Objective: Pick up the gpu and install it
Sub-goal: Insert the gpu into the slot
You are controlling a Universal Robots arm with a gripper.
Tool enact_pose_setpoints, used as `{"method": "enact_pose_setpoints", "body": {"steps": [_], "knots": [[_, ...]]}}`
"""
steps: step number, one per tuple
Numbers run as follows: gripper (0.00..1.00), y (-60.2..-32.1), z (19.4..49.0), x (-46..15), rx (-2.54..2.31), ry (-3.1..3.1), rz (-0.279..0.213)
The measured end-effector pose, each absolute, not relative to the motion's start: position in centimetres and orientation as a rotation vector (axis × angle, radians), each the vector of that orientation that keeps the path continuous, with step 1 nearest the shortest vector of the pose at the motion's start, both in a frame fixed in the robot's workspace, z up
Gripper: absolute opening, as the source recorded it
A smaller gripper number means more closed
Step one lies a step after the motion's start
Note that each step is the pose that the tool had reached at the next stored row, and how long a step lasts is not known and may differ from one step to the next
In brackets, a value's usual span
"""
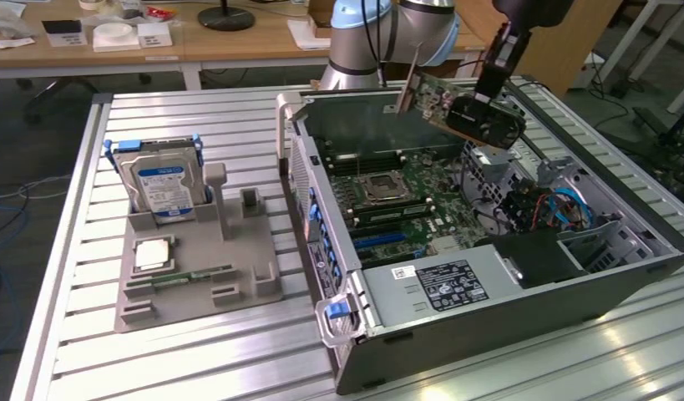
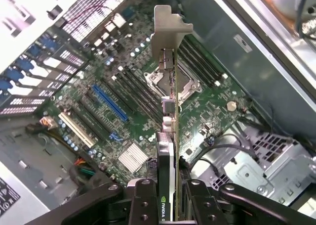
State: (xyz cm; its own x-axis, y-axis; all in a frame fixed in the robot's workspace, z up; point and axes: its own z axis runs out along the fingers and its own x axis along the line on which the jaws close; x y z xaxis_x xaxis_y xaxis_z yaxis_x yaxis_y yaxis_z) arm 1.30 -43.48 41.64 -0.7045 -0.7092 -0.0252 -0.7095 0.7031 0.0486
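clamps the gpu in the gripper, upper right of the frame, over the computer case; likely light, stiff, fragile; grips best by its edges.

Arm: silver-grey tube sections, with rounded joints capped in pale blue.
Cable: thin and black, lying along the silver tube.
Wrist housing: black and rounded.
Gripper: black linkage bars with rounded ends (a round screw head at each pivot).
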Motion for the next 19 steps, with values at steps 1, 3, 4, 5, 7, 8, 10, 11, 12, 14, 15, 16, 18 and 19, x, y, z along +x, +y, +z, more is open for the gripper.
{"method": "enact_pose_setpoints", "body": {"steps": [1,3,4,5,7,8,10,11,12,14,15,16,18,19], "knots": [[0.27,-43.48,41.63,1.30,-1.226,2.887,0.086],[0.27,-43.48,41.61,1.30,-1.263,2.871,0.086],[0.27,-43.48,41.60,1.29,-1.281,2.864,0.086],[0.27,-43.48,41.59,1.29,-1.299,2.856,0.086],[0.27,-43.48,41.57,1.29,-1.334,2.841,0.086],[0.27,-43.48,41.56,1.28,-1.352,2.833,0.086],[0.27,-43.48,41.53,1.28,-1.388,2.816,0.086],[0.27,-43.48,41.52,1.28,-1.406,2.807,0.086],[0.27,-43.48,41.51,1.28,-1.424,2.799,0.086],[0.27,-43.48,41.48,1.28,-1.459,2.781,0.086],[0.27,-43.48,41.47,1.28,-1.476,2.773,0.086],[0.27,-43.48,41.45,1.27,-1.494,2.764,0.086],[0.27,-43.48,41.40,1.28,-1.530,2.745,0.086],[0.27,-43.48,41.37,1.28,-1.547,2.735,0.086]]}}
